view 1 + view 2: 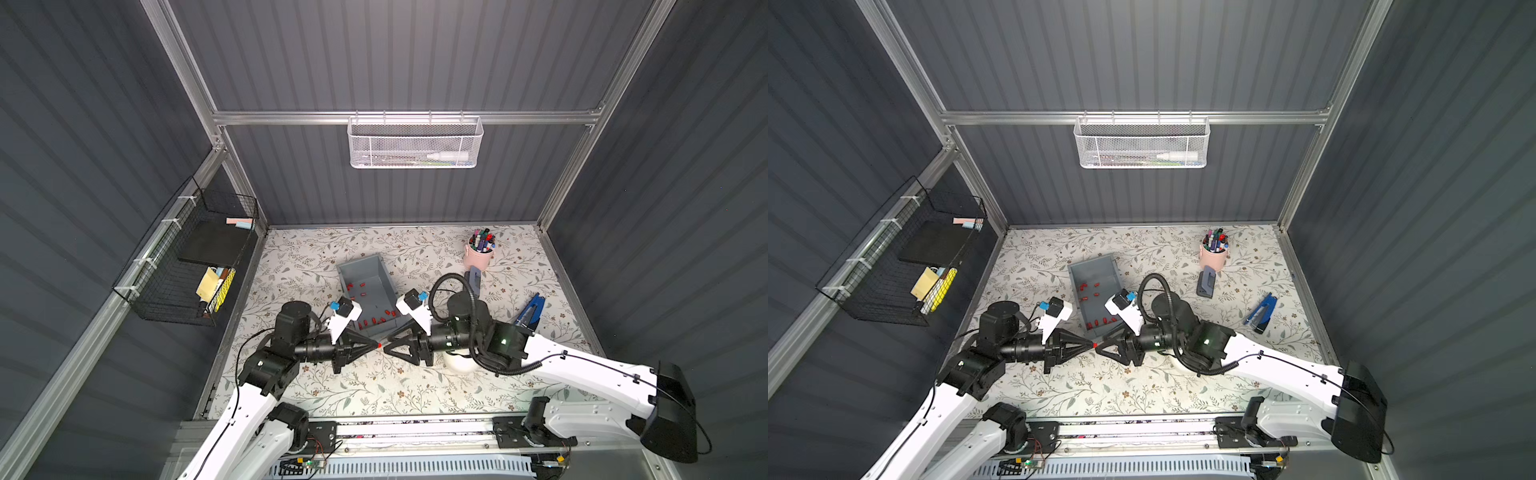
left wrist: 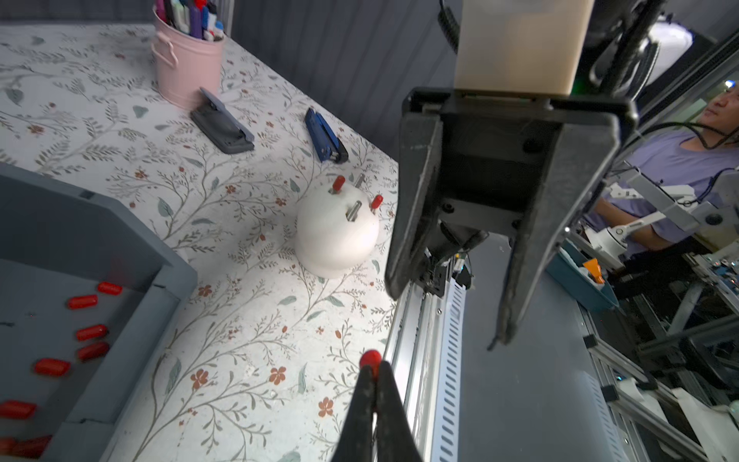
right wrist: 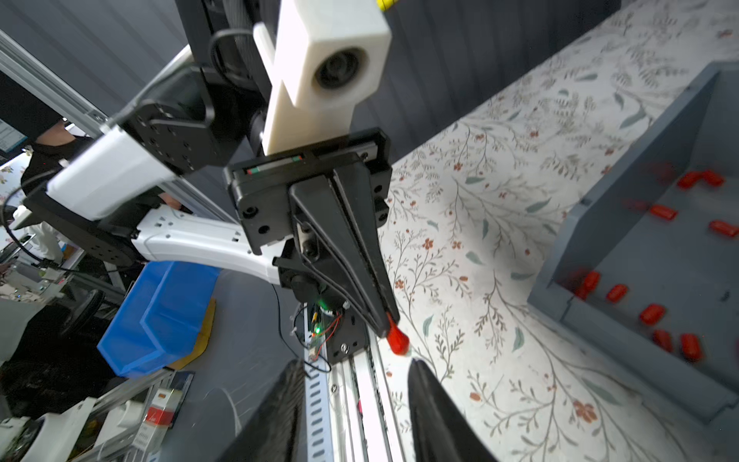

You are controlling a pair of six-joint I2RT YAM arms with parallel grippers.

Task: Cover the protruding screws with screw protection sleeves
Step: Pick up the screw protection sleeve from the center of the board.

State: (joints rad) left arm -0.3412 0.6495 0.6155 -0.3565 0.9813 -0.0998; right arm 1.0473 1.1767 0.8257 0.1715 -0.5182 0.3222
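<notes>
The grey bin (image 1: 365,286), at twelve o'clock from the meeting grippers, is supplying loose sleeves (image 2: 82,302). At three o'clock, the white dome (image 2: 338,236) is showing two bare screws (image 2: 354,210). The left gripper (image 2: 374,376) is pinching one red sleeve (image 2: 370,358) tight, offering it to the parted, empty right gripper (image 2: 448,316), probably for regripping.

Nothing legible from my remote seat.
I make out one small red-and-white sticker (image 3: 159,415) beyond the table's near edge, too blurred to read.
</notes>
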